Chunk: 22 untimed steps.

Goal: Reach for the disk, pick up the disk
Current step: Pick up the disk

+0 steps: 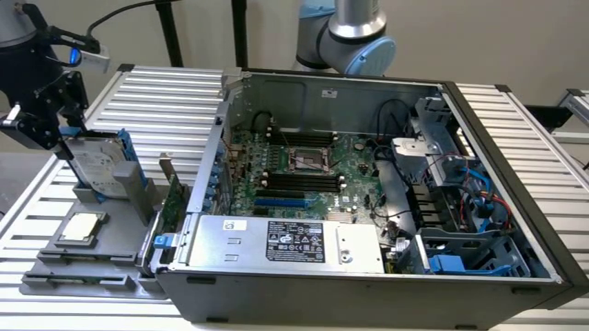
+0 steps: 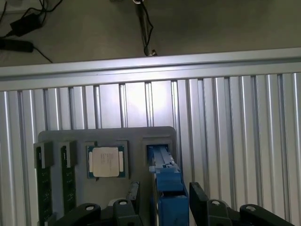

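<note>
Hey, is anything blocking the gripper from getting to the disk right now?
Nothing visible does. The gripper is directly over the upright disk, jaws open on either side of its blue edge, with no other part between them.

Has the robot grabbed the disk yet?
Not yet. Reaching looks done: the gripper sits over the disk, open fingers on either side of its blue edge. Nothing is gripped. Grabbing and lifting are left; the disk stands in its grey holder.

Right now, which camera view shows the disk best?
The exterior view: the disk stands upright there, showing its broad silver face and blue frame. The wrist view gives the disk edge-on, as a narrow blue strip.
</note>
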Each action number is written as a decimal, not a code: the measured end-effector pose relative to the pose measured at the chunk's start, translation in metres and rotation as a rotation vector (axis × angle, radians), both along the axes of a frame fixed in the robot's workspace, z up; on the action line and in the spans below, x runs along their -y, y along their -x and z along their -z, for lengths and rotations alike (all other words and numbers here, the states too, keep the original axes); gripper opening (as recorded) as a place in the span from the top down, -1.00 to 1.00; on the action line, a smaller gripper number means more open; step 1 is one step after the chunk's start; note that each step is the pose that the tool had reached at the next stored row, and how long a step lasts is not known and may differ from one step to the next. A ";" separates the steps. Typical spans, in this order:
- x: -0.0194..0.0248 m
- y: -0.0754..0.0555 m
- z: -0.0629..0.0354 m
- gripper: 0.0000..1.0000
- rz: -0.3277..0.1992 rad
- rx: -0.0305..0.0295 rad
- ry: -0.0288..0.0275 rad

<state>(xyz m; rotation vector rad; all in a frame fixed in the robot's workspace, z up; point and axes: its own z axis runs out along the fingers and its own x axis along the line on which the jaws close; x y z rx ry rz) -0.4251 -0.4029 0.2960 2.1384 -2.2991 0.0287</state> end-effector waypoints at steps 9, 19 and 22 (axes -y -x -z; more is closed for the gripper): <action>-0.0001 0.000 0.0000 0.34 0.000 0.0004 0.0000; 0.0000 0.000 -0.0001 0.34 0.000 0.0009 -0.0018; 0.0014 0.000 0.0000 0.34 0.000 0.0012 -0.0040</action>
